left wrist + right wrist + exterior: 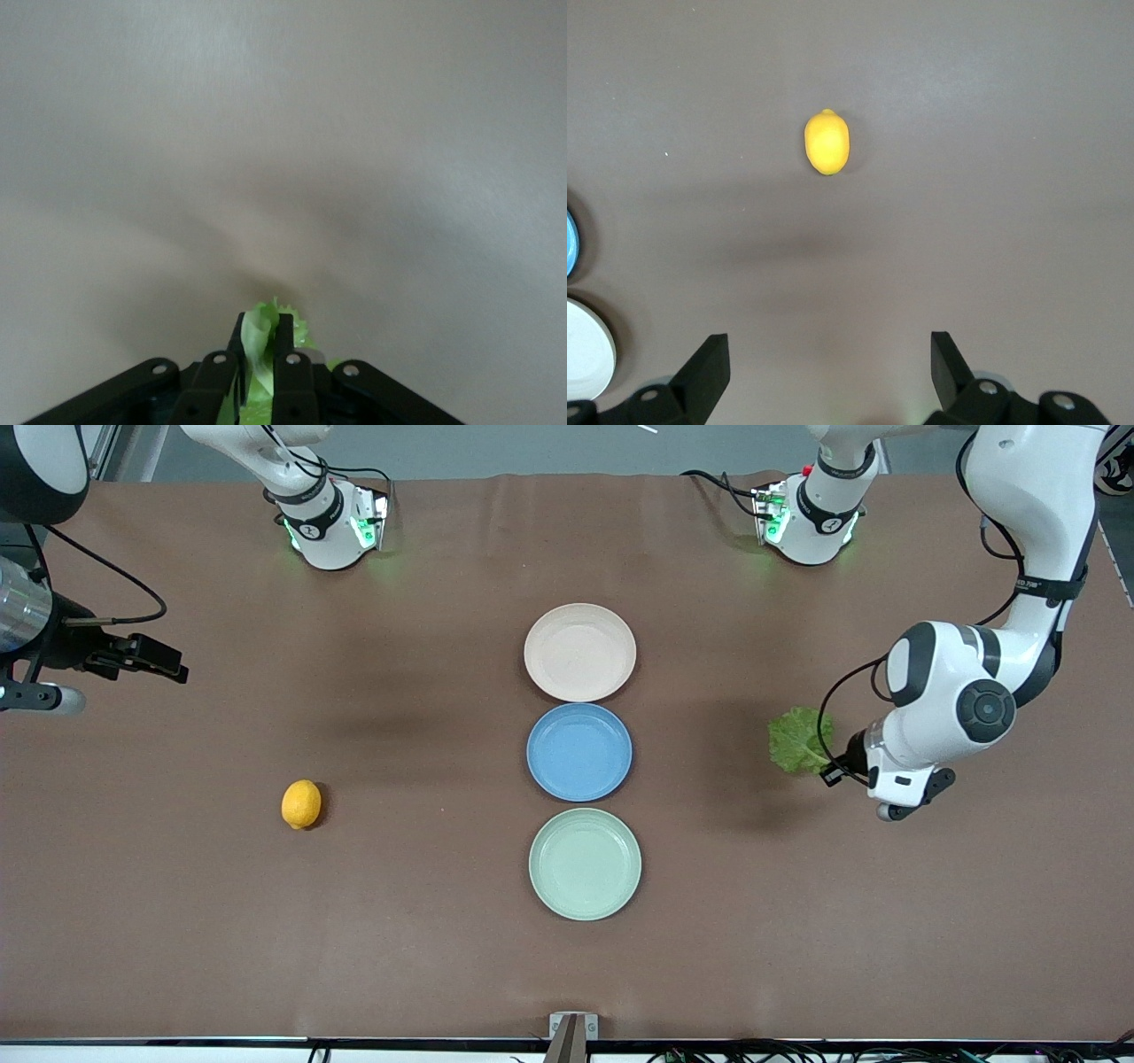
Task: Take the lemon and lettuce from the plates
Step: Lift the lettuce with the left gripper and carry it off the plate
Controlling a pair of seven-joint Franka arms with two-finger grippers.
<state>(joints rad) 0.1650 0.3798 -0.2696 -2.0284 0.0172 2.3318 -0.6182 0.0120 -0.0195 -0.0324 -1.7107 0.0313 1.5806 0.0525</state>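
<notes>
The lemon (301,804) lies on the bare table toward the right arm's end, off the plates; it also shows in the right wrist view (827,142). My right gripper (173,666) (830,354) is open and empty, up over the table's edge at that end. My left gripper (834,771) (263,329) is shut on the lettuce (800,740) (266,341) by its pale stem end, and holds it over the bare table toward the left arm's end. The beige-pink plate (579,652) and the mint green plate (585,864) are both empty.
A blue plate (579,752) lies empty between the two plates, in one row down the middle of the table. The rims of the blue plate (571,243) and the beige-pink plate (585,359) show in the right wrist view. The brown tabletop (425,717) surrounds them.
</notes>
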